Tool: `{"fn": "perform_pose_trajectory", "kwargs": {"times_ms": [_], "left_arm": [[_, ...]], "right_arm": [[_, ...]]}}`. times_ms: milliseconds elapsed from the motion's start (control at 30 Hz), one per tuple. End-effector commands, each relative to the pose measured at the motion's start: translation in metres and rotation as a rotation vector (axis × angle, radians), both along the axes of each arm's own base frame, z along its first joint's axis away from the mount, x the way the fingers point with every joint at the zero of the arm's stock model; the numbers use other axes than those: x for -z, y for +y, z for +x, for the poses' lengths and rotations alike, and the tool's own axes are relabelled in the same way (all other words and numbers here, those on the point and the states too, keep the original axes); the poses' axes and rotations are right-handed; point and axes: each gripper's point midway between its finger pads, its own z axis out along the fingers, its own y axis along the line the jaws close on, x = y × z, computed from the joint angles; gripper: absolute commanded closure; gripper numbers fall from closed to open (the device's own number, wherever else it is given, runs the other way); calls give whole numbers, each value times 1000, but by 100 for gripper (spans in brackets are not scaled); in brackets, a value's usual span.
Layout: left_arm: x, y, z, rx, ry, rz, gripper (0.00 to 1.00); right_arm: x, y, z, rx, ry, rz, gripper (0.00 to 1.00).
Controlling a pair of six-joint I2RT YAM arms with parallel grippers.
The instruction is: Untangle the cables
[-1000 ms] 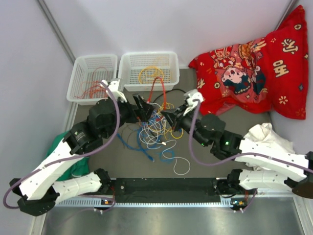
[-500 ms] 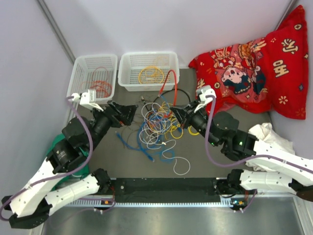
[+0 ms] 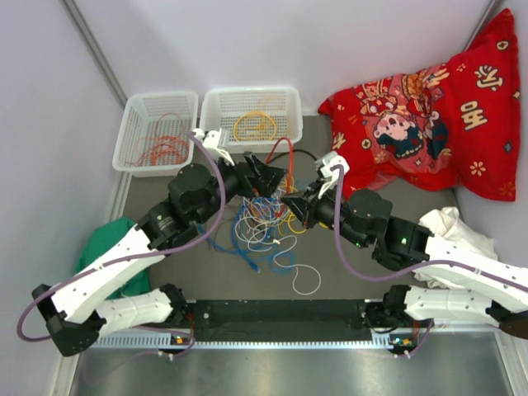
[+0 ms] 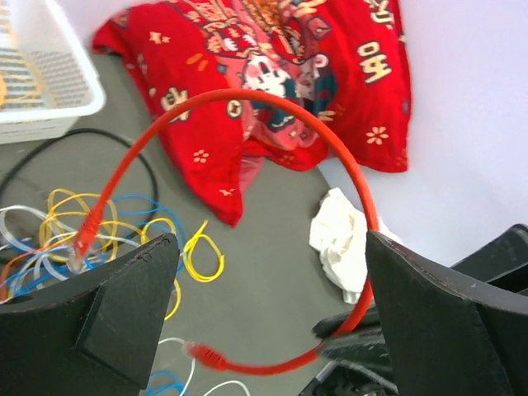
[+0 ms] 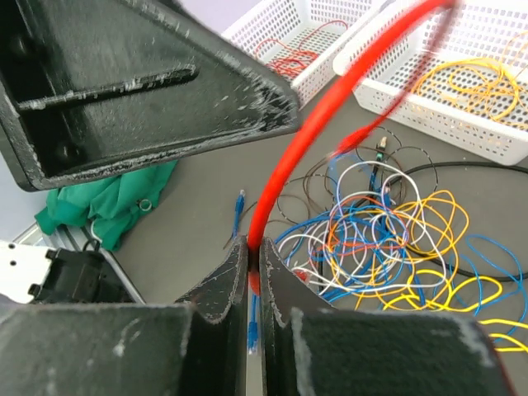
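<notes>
The left arm (image 3: pixel 124 256) has swung back from the left basket (image 3: pixel 161 96) to the middle of the table (image 3: pixel 355 285). The left end effector (image 4: pixel 271 239) stands spread and empty beside the red cable (image 4: pixel 247 93). The right end effector (image 5: pixel 256 247) stays clamped on it, arched above the tangled cables (image 3: pixel 262 224). Handover likely.

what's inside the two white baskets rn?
Left basket: red and orange cables. Right basket: a yellow coil. The left arm covers the right basket's near-left corner, so anything there is hidden.
</notes>
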Motion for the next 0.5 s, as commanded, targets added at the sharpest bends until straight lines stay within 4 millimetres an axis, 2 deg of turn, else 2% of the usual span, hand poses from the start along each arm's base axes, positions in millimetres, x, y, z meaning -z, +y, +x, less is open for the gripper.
{"fn": "perform_pose_trajectory", "kwargs": {"times_ms": [0,33,233,267,333,367,400,433,467], "left_arm": [[-42,-24,-5,104,-78,-122,1],[-50,-27,-6,120,-101,-147,2],[-50,-29,-6,128,-114,-168,8],[-50,-29,-5,130,-116,-165,14],[-49,-29,-5,128,-119,-162,31],[-48,-27,-3,117,-121,-160,67],[-47,-26,-2,112,-121,-157,87],[-47,-26,-1,110,-124,-154,100],[-46,-26,2,108,-132,-140,100]], "right_arm": [[-13,3,-5,-32,6,39,100],[-12,3,-5,-33,8,36,100],[-3,0,-4,-16,18,25,100],[-1,0,-4,-17,19,23,100],[2,1,-4,-18,26,22,100],[4,2,-4,-20,27,17,100],[5,2,-5,-23,30,15,100],[7,2,-4,-20,31,12,100],[9,1,-4,-13,36,7,96]]}}
